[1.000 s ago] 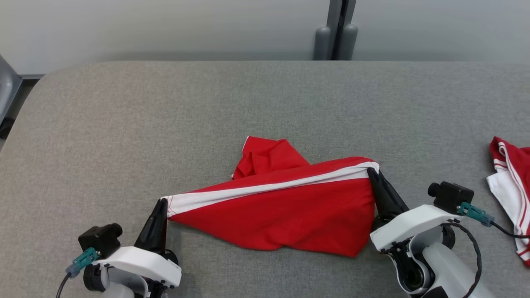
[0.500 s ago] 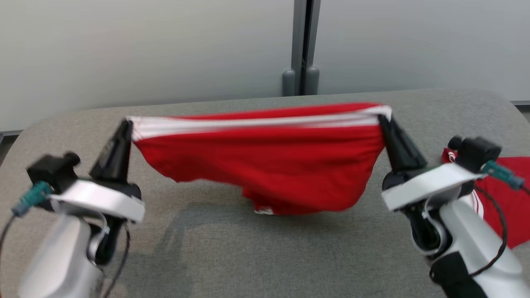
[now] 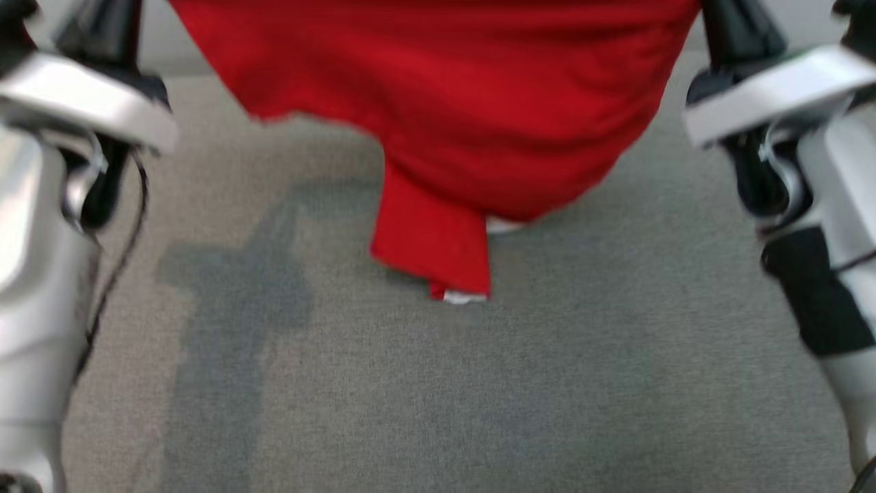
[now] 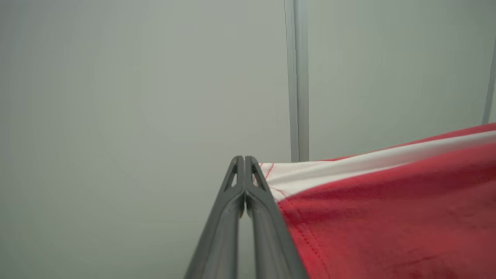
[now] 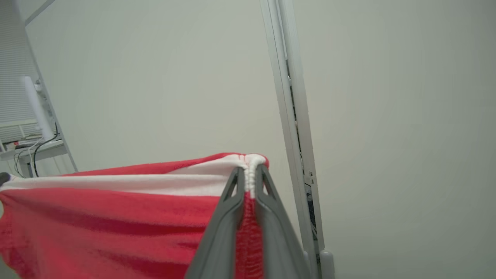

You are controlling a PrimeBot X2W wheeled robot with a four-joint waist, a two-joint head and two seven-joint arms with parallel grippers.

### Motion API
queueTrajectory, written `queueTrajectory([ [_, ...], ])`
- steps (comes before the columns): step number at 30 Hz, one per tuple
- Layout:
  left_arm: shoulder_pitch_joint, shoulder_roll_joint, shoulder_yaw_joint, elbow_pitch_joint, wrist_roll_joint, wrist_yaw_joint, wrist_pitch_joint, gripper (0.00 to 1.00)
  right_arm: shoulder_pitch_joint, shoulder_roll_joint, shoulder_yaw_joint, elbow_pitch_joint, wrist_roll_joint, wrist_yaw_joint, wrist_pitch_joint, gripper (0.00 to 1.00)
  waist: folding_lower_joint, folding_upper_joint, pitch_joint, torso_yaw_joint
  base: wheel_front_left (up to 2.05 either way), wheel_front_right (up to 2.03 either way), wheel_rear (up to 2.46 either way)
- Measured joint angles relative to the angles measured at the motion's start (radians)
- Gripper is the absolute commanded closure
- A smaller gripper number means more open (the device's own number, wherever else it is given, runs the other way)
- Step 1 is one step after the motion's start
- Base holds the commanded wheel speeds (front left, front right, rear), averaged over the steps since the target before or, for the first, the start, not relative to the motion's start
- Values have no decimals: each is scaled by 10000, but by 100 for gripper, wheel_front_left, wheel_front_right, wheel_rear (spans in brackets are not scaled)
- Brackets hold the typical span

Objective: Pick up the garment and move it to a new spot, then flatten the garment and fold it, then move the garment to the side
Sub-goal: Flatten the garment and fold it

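Note:
The garment is red with a white band along its top edge and hangs stretched between my two arms, high above the grey table. A narrow red part with a white tip dangles lowest, just over the table. In the left wrist view my left gripper is shut on one white-banded corner of the garment. In the right wrist view my right gripper is shut on the opposite corner, with cloth pinched between its fingers. The head view cuts off both grippers' tips at its top edge.
The grey padded table runs under the hanging cloth, with the arms' shadows on it. A pale wall with a vertical post stands behind. At the far left of the right wrist view is a rack with cables.
Both arms have risen with the garment, lifting it from lying on the table to hanging in the air. The head camera has shifted too, so the second red garment at right has left the view.

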Motion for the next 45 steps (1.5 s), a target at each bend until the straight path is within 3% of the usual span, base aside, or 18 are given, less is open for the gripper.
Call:
queueTrajectory([
  [6, -2921, 102, 151, 604, 943, 420, -591, 100, -2941, 178, -405, 980, -1542, 15, -318, 100, 0, 0, 1339, 329, 0, 0, 0],
  [8, -3616, 107, 293, 604, 1076, 456, -667, 100, -3614, 280, -934, 644, -2148, 17, -332, 100, 0, 0, 1667, 497, 0, 0, 0],
  [13, -3881, -151, 886, 25, 1216, 447, -715, 100, -3591, 610, -1975, -173, -3243, 17, -351, 100, 0, 0, 2009, 1059, 0, 0, 0],
  [18, -1441, -815, 1093, 445, 1018, 257, -700, 100, -1432, 658, -1214, 364, -3432, 12, -359, 100, 0, 0, 1794, 1252, 0, 0, 0],
  [29, 4302, -2397, 1900, 1166, 700, 59, -702, 100, 3549, 485, 502, 537, -1975, -13, -360, 100, 0, 1, 706, 1082, 0, 0, 0],
  [37, 7099, -2778, 2635, 965, 648, 15, -702, 100, 6397, 610, 1035, -23, -1488, -13, -359, 100, 0, 0, -672, 861, 0, 0, 0],
  [45, 8783, -2667, 2865, 951, 748, 15, -702, 100, 8277, 619, 1511, -382, -980, -13, -359, 100, 0, 1, -2122, 803, 0, 0, 0],
])
